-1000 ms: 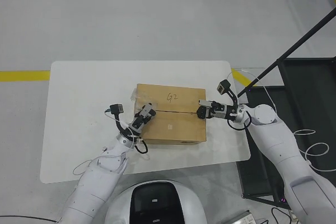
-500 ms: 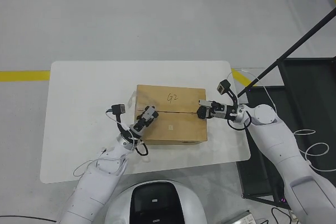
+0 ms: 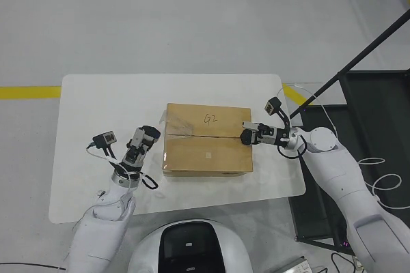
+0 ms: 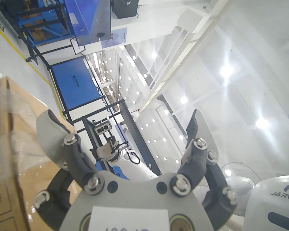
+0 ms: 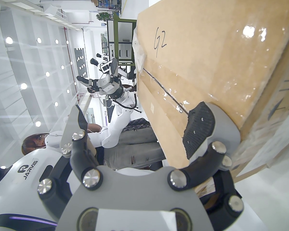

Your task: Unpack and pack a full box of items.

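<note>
A closed cardboard box, marked by hand on its lid, lies mid-table with clear tape along its centre seam. A loose flap of tape stands up at its left end. My left gripper hovers just left of the box, open and empty; its wrist view has the box's edge beside one finger. My right gripper is at the box's right end by the seam. It is open, with one ribbed pad over the top edge of the box.
The white table has free room left of and behind the box. A black metal rack stands close off the table's right side. A yellow line runs along the floor.
My left gripper has drawn back from the top of the box's left end to the table space beside it. The right arm and the box have not moved.
</note>
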